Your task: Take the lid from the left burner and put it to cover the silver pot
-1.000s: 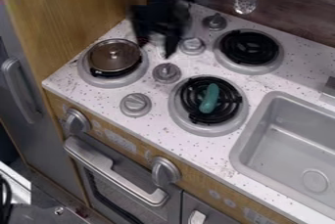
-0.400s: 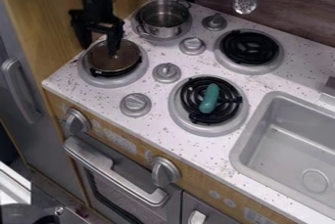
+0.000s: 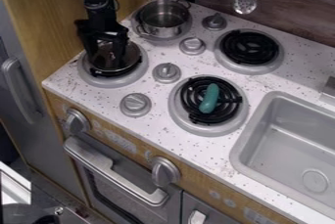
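Gripper point(image 3: 107, 60) is spread open at the lid point(image 3: 132, 57) near the silver pot point(image 3: 163, 22), so center up before squeezing imo.

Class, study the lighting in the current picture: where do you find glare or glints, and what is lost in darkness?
Camera view: pale glints on the oven handle and the silver pot; a stark white patch near the bottom-left corner; the black pincer shows little surface detail.

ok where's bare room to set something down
The back-right burner, behind the one holding the green object, and the sink floor. Crowded: the left burner, gripper at the lid, silver pot just behind.
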Controlling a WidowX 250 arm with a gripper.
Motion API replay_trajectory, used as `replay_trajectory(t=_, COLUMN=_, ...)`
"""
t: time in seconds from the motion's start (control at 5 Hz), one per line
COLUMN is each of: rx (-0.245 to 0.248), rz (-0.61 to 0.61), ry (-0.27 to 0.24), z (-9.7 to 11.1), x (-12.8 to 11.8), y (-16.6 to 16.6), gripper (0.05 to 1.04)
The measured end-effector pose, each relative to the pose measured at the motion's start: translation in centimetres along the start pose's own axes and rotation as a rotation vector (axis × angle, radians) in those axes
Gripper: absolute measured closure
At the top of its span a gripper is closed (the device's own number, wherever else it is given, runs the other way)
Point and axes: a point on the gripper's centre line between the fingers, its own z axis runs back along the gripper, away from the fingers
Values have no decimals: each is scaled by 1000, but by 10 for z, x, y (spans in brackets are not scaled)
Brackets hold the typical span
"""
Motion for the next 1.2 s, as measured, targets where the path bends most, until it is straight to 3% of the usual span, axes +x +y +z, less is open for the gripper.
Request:
replay_trajectory(t=0.2, rx=8, rz=-4, ry=-36, z=3, x=11, y=-2, gripper=87)
replay_trajectory(t=0.4, rx=14, rz=3, ry=-29, z=-2, x=15, y=-1, gripper=144)
replay_trajectory(t=0.8, rx=41, rz=-36, ry=-13, z=-4, x=14, y=-7, gripper=715)
replay_trajectory(t=1.0, rx=65, rz=-69, ry=-10, z=-3, x=11, y=-10, gripper=812)
replay_trajectory(t=1.2, rx=41, rz=-78, ry=-52, z=12, x=12, y=-20, gripper=812)
